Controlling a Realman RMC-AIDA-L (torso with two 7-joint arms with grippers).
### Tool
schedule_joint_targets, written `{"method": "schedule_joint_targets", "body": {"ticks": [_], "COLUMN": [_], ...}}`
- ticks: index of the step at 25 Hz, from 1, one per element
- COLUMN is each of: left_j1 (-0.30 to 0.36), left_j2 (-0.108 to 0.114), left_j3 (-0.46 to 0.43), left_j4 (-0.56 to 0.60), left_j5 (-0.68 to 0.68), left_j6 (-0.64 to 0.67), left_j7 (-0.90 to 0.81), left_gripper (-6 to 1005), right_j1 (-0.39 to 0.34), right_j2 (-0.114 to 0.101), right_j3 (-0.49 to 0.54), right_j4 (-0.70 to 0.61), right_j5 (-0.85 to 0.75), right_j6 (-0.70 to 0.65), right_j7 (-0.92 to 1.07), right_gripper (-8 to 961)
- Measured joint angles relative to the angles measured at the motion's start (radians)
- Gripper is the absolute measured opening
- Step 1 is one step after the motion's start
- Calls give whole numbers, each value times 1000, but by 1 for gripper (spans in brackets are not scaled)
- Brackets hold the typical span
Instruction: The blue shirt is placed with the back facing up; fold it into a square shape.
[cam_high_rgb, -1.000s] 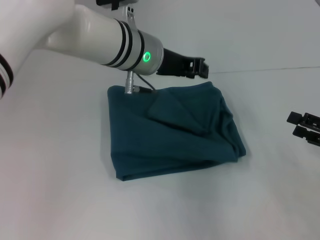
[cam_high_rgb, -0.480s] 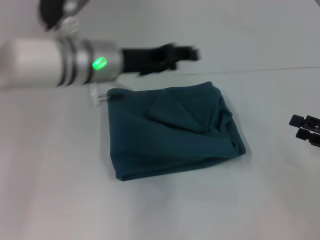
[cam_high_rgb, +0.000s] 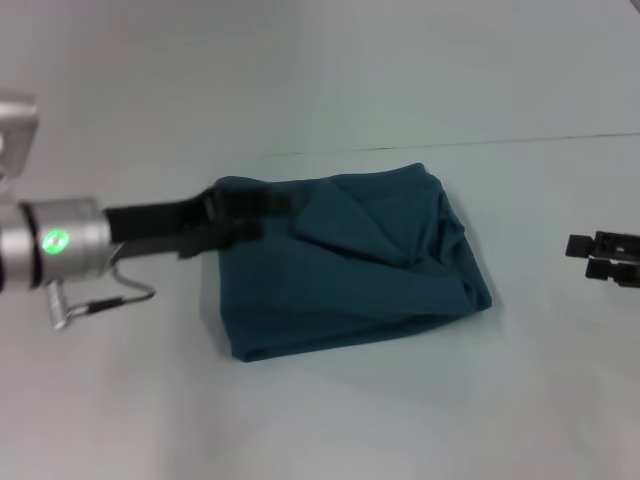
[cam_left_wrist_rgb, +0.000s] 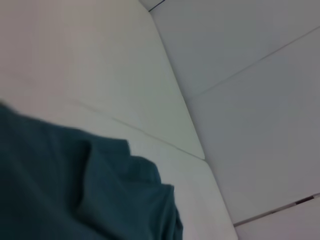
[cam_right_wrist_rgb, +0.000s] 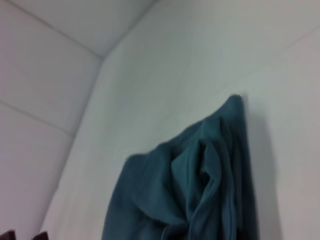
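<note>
While the head view shows the blue shirt already folded into a compact, roughly square bundle near the middle of the white desk, the folding itself appears finished or nearly so. One flap lies diagonally across the upper layer, and the right edge is bunched and rumpled. The left claw hangs over the bundle's far-left corner, blurred by motion; whether its fingers are released or clenched cannot be told, and no cloth is seen rising with it. The right claw sits at the right margin of the desk, well apart from the shirt; its fingers are open.

From the left wrist view, only a rumpled portion of the shirt on the pale desk surface is visible. No fingers appear.

From the right wrist view, the bundle shows stacked, wrinkled layers along one edge. Dark fingertips appear at the bottom-left corner.

Judgement: the step in hand is bringing the left claw in to the folded bundle. The next move likely calls for tidying the bunched right edge to square the outline.
</note>
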Motion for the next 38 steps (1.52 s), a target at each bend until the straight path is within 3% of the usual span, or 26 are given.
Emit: {"method": "schedule_joint_targets", "body": {"ticks": [3,10,20,27,38], "left_j1": [29,83,122,112,101], "left_j2": [1,-1,-7,-8,-9], "left_j3": [-43,-159,-200,-198,-196], "left_j4": [4,5,4,0,-5], "left_j5": [47,145,138,127,111], "left_j6": [38,105,111,106,95], "left_j7": [20,115,120,121,125], "left_gripper": [656,652,646,646,647], "right_j1": [61,227,422,462,466], "right_j2": [-15,-2,60,97,140], "right_j3": [0,-5,-243,-374,-383], "right_j4": [-18,-70,-68,-33,30], "right_j5": [-83,-271,-348,-385,-380], "right_j6": [3,55,267,424,567], "right_j7": [67,194,385,482,476], "right_gripper": [715,712,707,703,698]}}
